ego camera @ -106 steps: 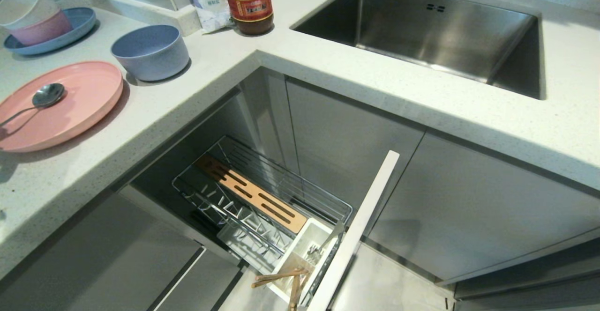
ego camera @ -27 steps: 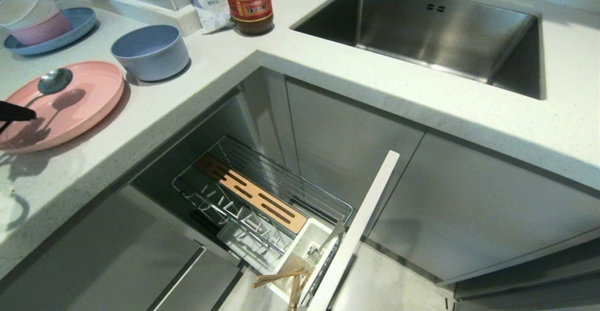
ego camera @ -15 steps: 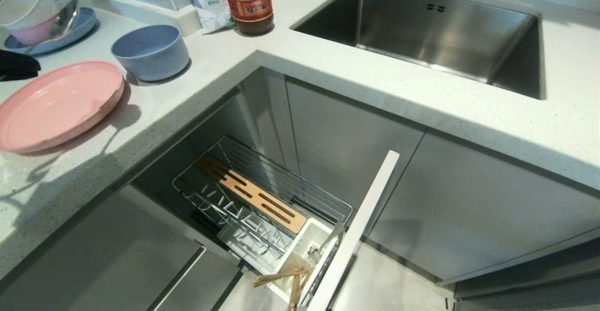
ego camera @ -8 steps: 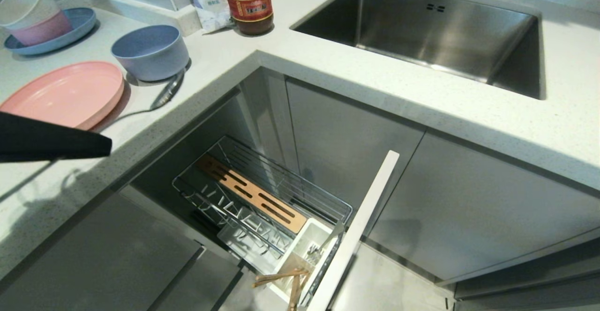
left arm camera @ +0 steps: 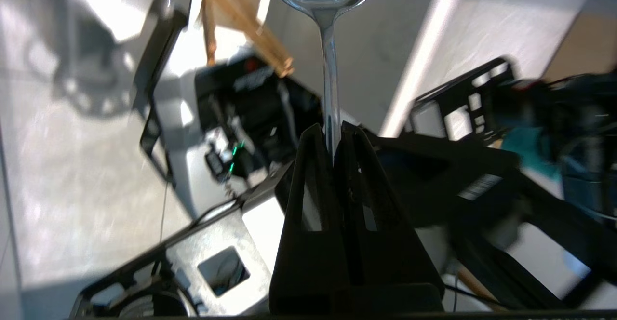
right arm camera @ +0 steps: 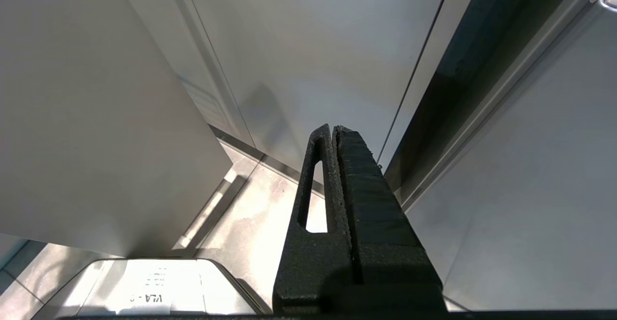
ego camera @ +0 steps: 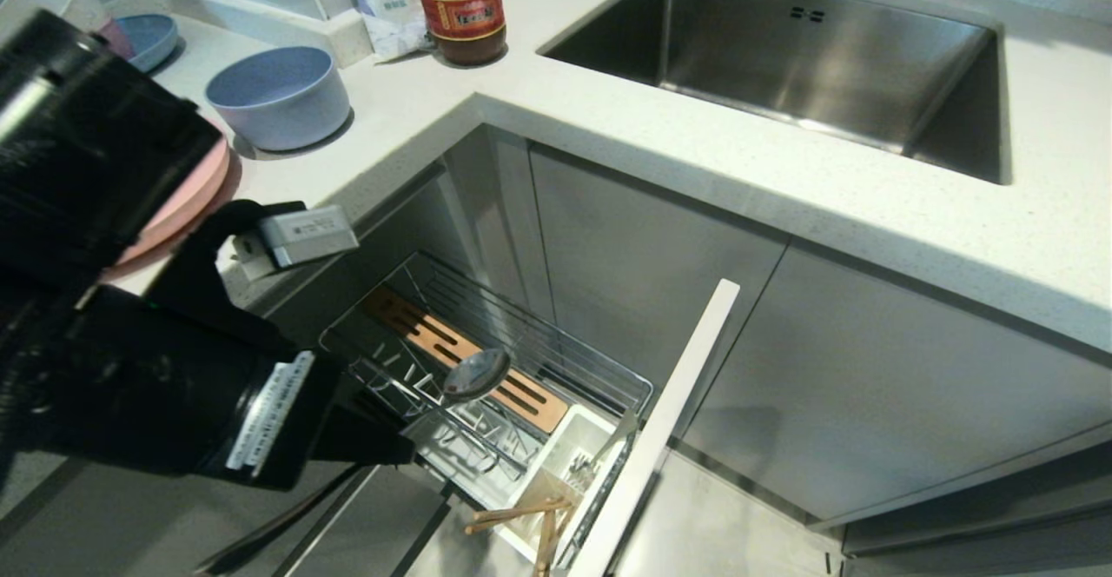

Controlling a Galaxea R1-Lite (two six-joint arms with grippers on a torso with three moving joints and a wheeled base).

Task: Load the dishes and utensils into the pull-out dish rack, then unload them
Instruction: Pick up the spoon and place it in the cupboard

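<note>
Still, the loading was only partly done. Going from the left, the pink plate point(ego camera: 187, 199) lay on the desk point(ego camera: 408, 116), mostly hidden behind the left arm, and the blue-grey bowl point(ego camera: 280, 95) stood just beside it, so both dishes were not yet in the rack. Further right and lower, the pull-out dish rack point(ego camera: 530, 342) stood open under the desk edge. Its wire slots for dishes were bare, and the wooden block point(ego camera: 417, 329) carried nothing. At the front end of the rack, the white cup point(ego camera: 569, 451) already had the chopsticks point(ego camera: 521, 512) leaning out of it, and what looked like the fork point(ego camera: 584, 466) stood inside. So I judged two utensils as loaded, the spoon on its way, the two dishes left, and then all the unloading.

The left arm reached from the left side down over the rack. The left gripper point(left arm camera: 332, 139) had its fingers point(left arm camera: 308, 175) pressed together on the thin handle of the spoon point(ego camera: 476, 372), partway along it. The spoon head hung in the air above the wooden block, not touching it, and pointed across the block. The right gripper point(right arm camera: 333, 134) was parked low beside the cabinet fronts, its fingers closed and holding nothing.
</note>
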